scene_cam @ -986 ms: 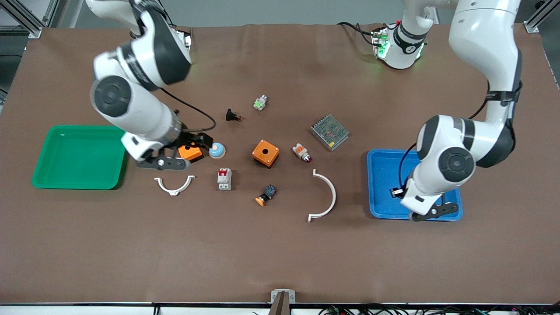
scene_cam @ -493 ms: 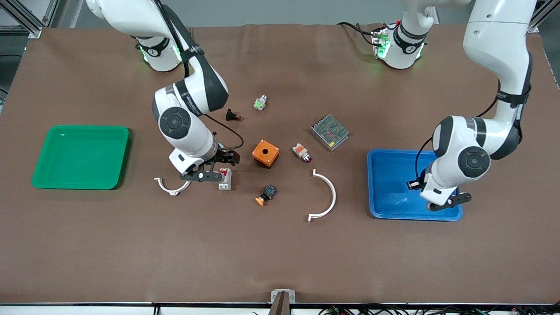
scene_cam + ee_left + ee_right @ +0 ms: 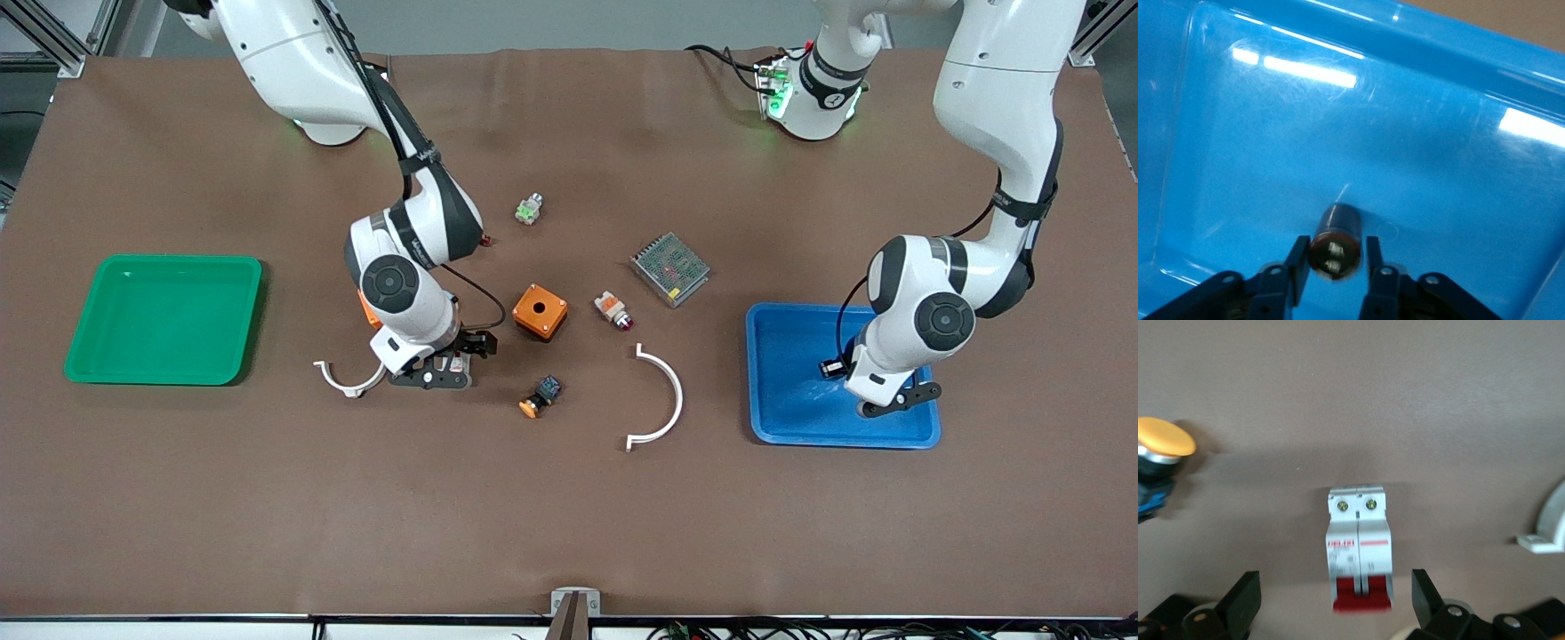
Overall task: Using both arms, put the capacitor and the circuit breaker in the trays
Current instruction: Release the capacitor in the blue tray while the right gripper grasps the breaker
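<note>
The capacitor (image 3: 1335, 241), a small black cylinder with pale terminals, sits between the fingers of my left gripper (image 3: 1335, 243) low in the blue tray (image 3: 1438, 153). One finger touches it and a thin gap shows at the other. In the front view my left gripper (image 3: 892, 400) is over the tray (image 3: 787, 373), near its middle. The circuit breaker (image 3: 1358, 547), white with red levers, lies on the table between the wide-open fingers of my right gripper (image 3: 1335, 581). In the front view my right gripper (image 3: 442, 372) half hides the breaker (image 3: 457, 361).
A green tray (image 3: 164, 320) lies at the right arm's end. Near the breaker are a white curved clip (image 3: 342, 380), an orange-capped push button (image 3: 539, 396), an orange box (image 3: 540, 310) and a larger white arc (image 3: 662, 400). A meshed metal unit (image 3: 670, 268) lies farther back.
My right arm swung from beside the green tray to over the circuit breaker and came lower. My left gripper shifted a little inside the blue tray.
</note>
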